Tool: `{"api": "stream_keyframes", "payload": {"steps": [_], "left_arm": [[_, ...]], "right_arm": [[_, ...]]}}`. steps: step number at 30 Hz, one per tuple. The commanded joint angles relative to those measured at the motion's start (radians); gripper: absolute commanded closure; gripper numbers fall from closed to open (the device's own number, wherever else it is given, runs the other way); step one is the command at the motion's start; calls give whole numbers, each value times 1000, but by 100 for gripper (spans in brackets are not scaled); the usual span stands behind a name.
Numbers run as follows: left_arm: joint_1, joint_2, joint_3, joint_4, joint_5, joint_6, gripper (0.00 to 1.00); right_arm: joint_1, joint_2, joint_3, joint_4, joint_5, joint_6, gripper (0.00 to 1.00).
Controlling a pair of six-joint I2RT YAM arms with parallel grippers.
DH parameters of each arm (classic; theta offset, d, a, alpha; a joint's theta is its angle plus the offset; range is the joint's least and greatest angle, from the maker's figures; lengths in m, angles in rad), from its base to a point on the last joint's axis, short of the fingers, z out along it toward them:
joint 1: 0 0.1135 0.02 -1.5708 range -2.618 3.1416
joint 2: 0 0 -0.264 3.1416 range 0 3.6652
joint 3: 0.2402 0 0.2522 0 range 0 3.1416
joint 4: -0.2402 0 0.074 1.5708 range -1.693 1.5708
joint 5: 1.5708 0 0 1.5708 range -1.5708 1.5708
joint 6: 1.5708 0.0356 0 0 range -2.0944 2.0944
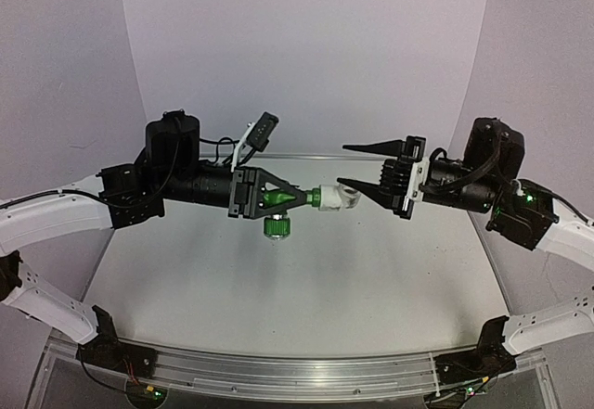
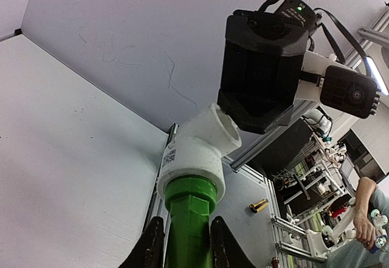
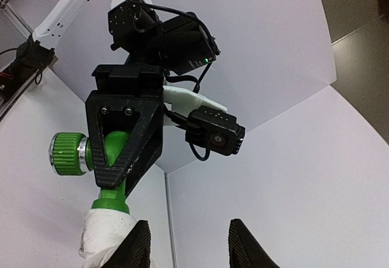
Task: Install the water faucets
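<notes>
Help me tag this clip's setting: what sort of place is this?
Probably a robotics lab cell: a table walled by plain white backdrop panels, an aluminium rail along its near edge, and, past the panels, metal racks of more gear with a person beside them.

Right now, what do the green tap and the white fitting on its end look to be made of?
Green tap: likely moulded plastic, uniform glossy green, ribbed knob with a shiny metal-looking ring. White fitting: probably plastic pipe material, matte white, thick-walled, printed label on its side.
</notes>
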Motion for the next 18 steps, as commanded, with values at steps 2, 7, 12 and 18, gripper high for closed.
{"api": "stream_keyframes", "payload": {"steps": [2,7,12,18], "left_arm": [[-3,-49,16,57,13,19,100],[-3,-35,32,31,1,8,100],[-3,-32,34,16,-48,-6,100],[0,-59,26,37,-75,-4,100]], "right_arm": [[2,24,42,-18,96,73,58],[2,37,93,-15,121,125,54],[1,42,174,-18,151,243,38],[2,-29,155,-58,-1,303,17]]}}
